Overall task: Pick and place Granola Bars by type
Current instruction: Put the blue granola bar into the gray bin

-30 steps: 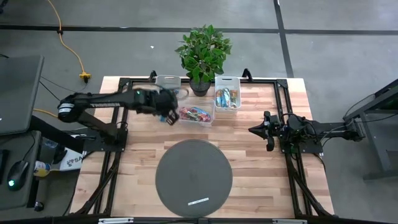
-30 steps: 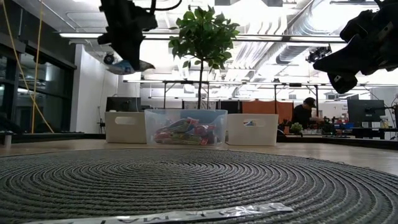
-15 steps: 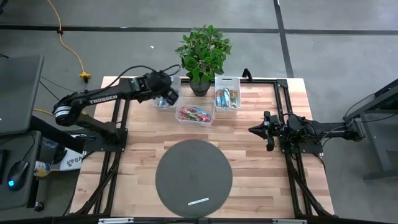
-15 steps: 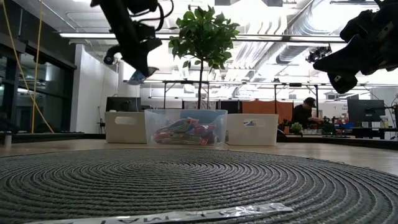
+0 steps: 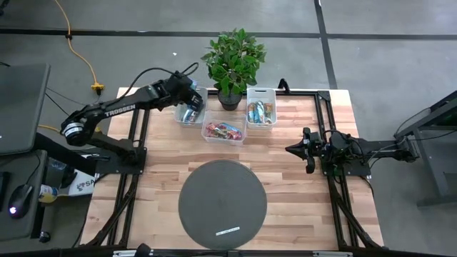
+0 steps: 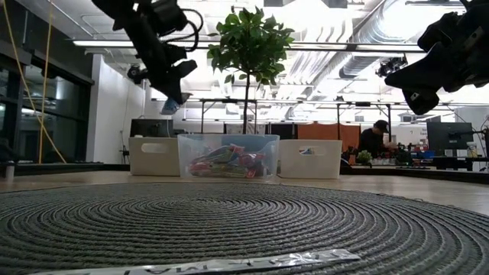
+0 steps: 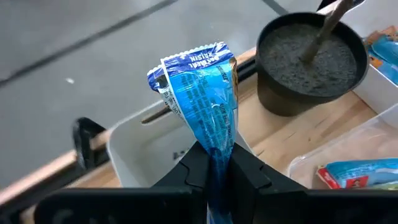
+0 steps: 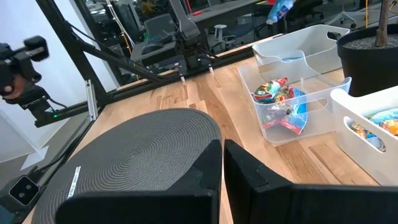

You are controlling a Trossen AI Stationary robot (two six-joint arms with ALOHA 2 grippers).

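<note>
The left gripper (image 7: 214,163) pinches a shiny blue granola bar (image 7: 202,93) above the far-left white bin (image 5: 190,106); the right gripper (image 5: 308,149), closed, waits over bare wood.

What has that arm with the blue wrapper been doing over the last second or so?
The left gripper, still pinching a light blue granola bar, swung away from the clear middle bin to above the left white bin. The right gripper stayed shut and parked; bins and round mat unchanged.
</note>
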